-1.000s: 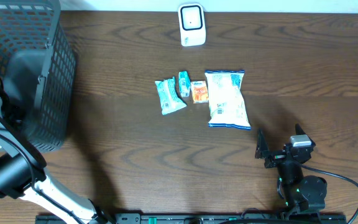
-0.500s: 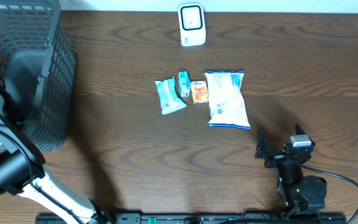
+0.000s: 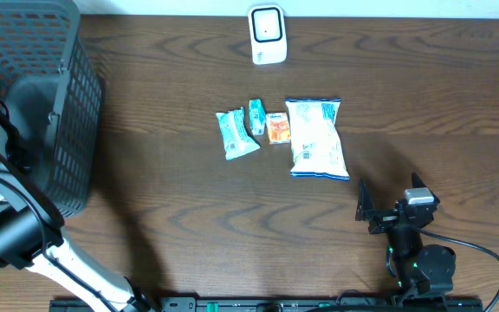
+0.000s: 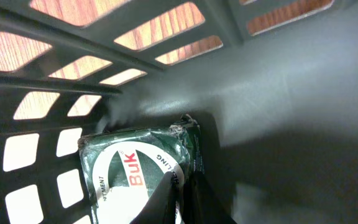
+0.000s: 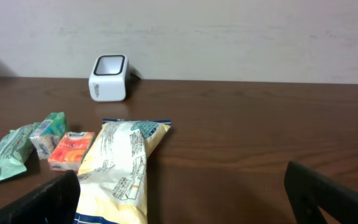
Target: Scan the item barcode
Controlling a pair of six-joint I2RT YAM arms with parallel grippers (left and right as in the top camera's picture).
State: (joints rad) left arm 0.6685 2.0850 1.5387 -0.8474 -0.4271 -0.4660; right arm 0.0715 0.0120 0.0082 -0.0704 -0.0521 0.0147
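Note:
In the left wrist view my left gripper (image 4: pixel 180 182) is down inside the dark basket (image 4: pixel 278 81), its jaws pinched together on the right edge of a dark green packet (image 4: pixel 129 165) with a white round label and red letters. From overhead that gripper is seen at the left edge, but the packet is hidden. The white scanner (image 3: pixel 267 35) stands at the table's far edge. My right gripper (image 3: pixel 392 203) rests near the front right, open and holding nothing, its fingers (image 5: pixel 48 199) wide apart.
Between the scanner and my right gripper lie a teal packet (image 3: pixel 235 134), a small teal pack (image 3: pixel 256 116), an orange pack (image 3: pixel 277 128) and a large pale yellow bag (image 3: pixel 317 139). The basket fills the far left corner.
My left gripper has gone from partly open to shut on the green packet's edge. The basket has shifted slightly to the left. The right arm has not moved.

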